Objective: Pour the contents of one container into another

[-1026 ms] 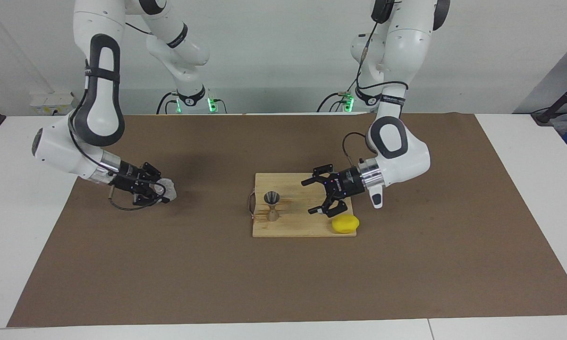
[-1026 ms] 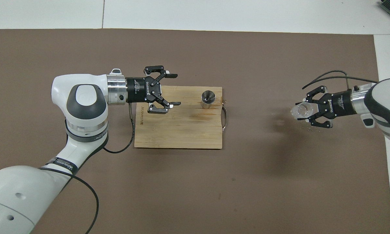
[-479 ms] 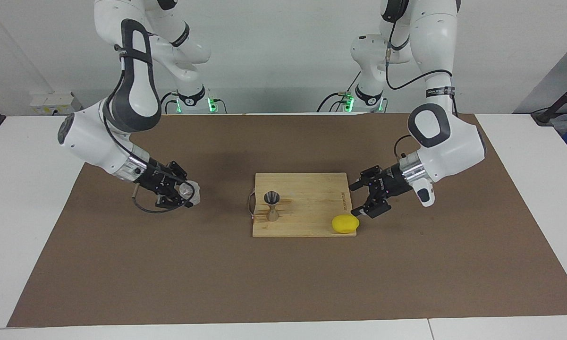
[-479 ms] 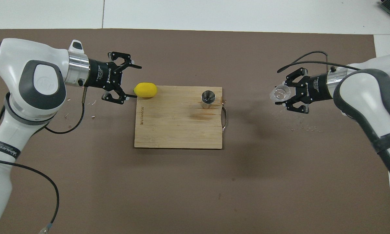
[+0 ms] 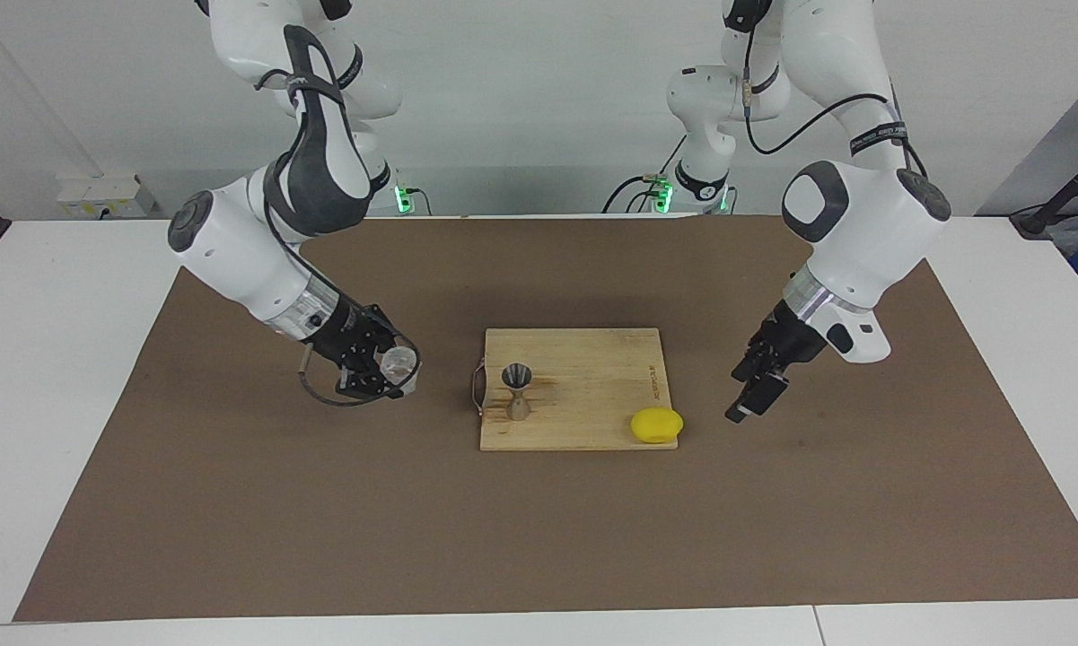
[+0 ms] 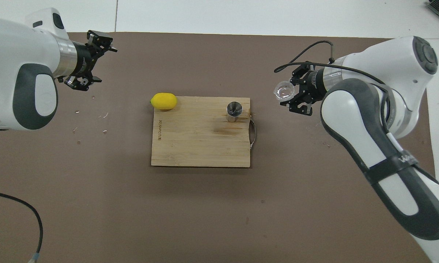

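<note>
My right gripper (image 5: 384,368) is shut on the small clear cup (image 5: 398,362) and holds it in the air over the brown mat, beside the handle end of the wooden board (image 5: 592,381). The cup also shows in the overhead view (image 6: 284,90), in the right gripper (image 6: 295,95). The grey steel jigger (image 5: 516,392) stands upright on the board near that end, and it shows in the overhead view (image 6: 234,110). My left gripper (image 5: 747,405) is open and empty over the mat toward the left arm's end, also in the overhead view (image 6: 104,60).
A yellow lemon (image 5: 656,424) lies at the board's corner toward the left arm's end, on the edge farther from the robots. The board (image 6: 201,146) has a wire handle (image 6: 253,133). The brown mat (image 5: 539,538) covers the table's middle.
My right gripper has carried the clear cup toward the board. My left gripper has drawn back from over the board to the mat at the left arm's end, uncovering the lemon.
</note>
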